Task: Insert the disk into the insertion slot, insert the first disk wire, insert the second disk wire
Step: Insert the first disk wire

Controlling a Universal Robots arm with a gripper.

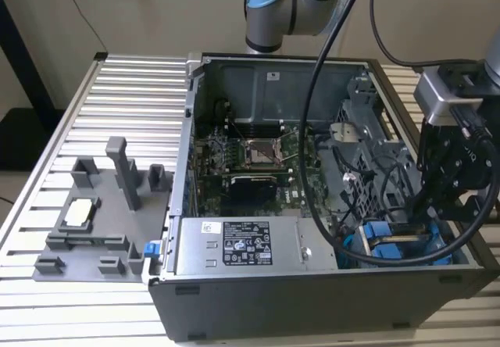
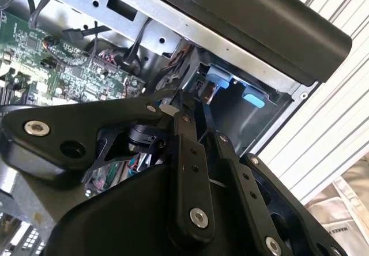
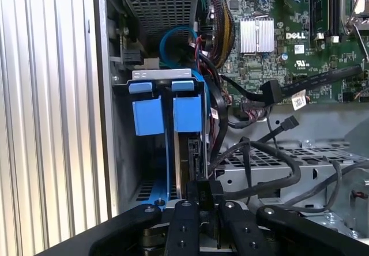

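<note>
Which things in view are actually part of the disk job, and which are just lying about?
Part of the job:
- gripper, down at the disk bay
- disk in its blue carrier
- insertion slot
- loose black wires beside the slot, probably the disk wires

Lying about:
- grey fixture tray
- power-supply box
- motherboard

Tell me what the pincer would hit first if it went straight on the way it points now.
Probably the edge of the disk in its blue carrier, straight ahead of the pincer; depth is unclear.
</note>
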